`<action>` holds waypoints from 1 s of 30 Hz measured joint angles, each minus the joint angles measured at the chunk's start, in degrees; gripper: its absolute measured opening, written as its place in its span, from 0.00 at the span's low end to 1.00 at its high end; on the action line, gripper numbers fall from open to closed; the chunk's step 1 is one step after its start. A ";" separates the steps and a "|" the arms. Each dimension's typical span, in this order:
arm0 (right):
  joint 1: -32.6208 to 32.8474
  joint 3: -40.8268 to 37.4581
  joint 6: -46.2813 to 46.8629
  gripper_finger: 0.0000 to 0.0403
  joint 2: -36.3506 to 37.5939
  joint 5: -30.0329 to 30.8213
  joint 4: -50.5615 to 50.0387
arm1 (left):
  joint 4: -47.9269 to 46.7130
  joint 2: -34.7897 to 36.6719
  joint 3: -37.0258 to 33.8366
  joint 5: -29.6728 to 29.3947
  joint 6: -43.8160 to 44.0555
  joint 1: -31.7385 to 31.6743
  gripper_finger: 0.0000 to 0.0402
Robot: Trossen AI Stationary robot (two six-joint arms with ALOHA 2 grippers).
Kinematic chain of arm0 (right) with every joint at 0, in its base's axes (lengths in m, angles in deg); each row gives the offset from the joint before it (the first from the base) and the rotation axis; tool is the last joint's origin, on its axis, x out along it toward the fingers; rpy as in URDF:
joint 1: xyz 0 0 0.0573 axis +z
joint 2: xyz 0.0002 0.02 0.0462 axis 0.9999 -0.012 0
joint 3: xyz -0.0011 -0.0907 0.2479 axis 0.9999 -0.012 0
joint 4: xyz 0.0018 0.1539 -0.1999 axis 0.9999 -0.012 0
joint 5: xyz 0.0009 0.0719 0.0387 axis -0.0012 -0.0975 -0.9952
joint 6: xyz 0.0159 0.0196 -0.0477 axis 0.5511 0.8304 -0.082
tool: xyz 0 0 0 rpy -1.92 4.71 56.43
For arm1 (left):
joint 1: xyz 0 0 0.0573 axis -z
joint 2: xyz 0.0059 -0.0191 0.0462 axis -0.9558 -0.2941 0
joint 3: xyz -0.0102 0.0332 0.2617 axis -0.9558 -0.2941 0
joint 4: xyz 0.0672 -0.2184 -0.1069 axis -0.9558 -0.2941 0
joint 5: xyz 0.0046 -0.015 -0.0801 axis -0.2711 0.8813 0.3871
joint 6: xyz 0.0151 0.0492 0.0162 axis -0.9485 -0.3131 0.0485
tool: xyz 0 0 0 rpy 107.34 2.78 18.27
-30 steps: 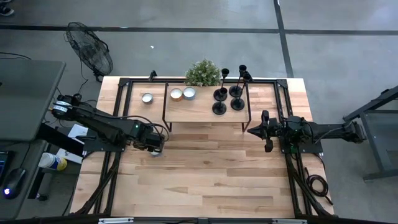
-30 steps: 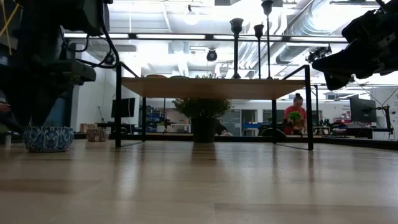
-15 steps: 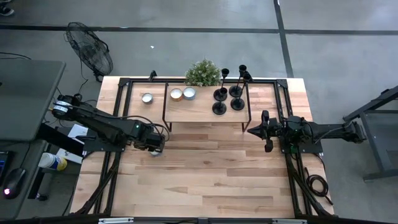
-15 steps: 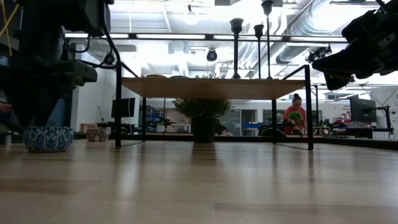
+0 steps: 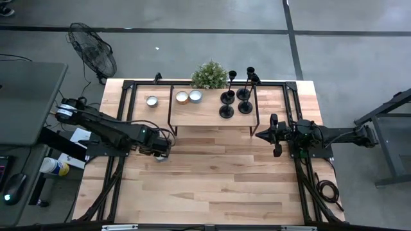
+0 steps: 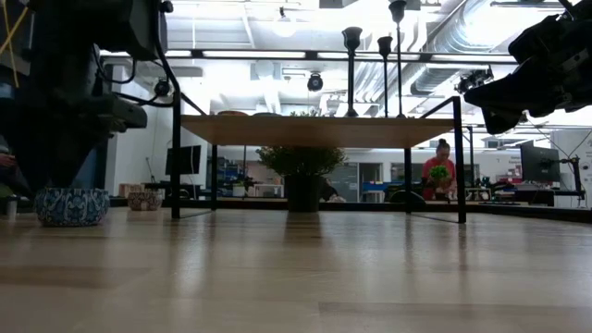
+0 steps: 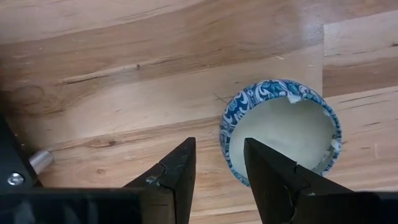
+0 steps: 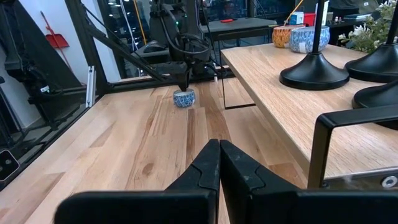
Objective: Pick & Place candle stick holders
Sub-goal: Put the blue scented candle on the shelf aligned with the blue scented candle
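The four candle stick holders (image 5: 236,96) stand on the small shelf (image 5: 205,110), at its end nearer the right arm. The left gripper (image 7: 217,168) is open just above a blue bowl (image 7: 281,134) beside the shelf. The right gripper (image 8: 219,163) is closed, near the holders' end of the shelf.

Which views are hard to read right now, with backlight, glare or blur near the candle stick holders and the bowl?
Low view: bright ceiling lights behind turn the candle stick holders and shelf into silhouettes, and the tabletop shows sheen. High view: even light, soft shadows. Left wrist view: the blue patterned bowl is sharp; the left tool is open beside its rim. Right wrist view: the shut right tool looks fairly sharp.
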 joint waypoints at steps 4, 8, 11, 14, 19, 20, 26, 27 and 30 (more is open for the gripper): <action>-0.02 0.00 0.02 0.00 0.00 0.00 0.00 | 0.06 -0.77 0.01 0.23 0.10 -0.01 0.33; -0.02 0.02 0.00 0.00 0.00 0.00 0.00 | 0.37 -1.86 0.01 0.35 0.17 0.00 0.33; 0.00 0.02 0.00 0.00 0.04 0.02 0.00 | 0.43 -1.89 -0.02 0.57 0.19 -0.01 0.33; -0.01 0.02 0.01 0.00 0.04 0.00 0.00 | 0.41 -1.93 -0.02 0.74 0.19 0.00 0.33; 0.00 0.02 0.00 0.00 0.04 0.00 0.00 | 0.41 -1.93 -0.02 1.47 0.19 -0.02 0.33; -0.01 0.02 0.00 0.00 0.04 0.00 0.00 | 0.41 -1.93 -0.02 1.59 0.19 -0.02 0.33; -0.02 0.02 0.02 0.00 0.04 0.00 0.00 | 0.39 -1.93 -0.02 1.89 0.21 -0.02 0.27; 0.00 0.02 0.00 0.00 0.04 0.00 0.00 | 0.41 -1.93 -0.02 1.94 0.21 -0.02 0.25; 0.00 0.02 0.01 0.00 0.04 0.01 0.00 | 0.44 -1.93 -0.02 2.78 0.21 -0.02 0.17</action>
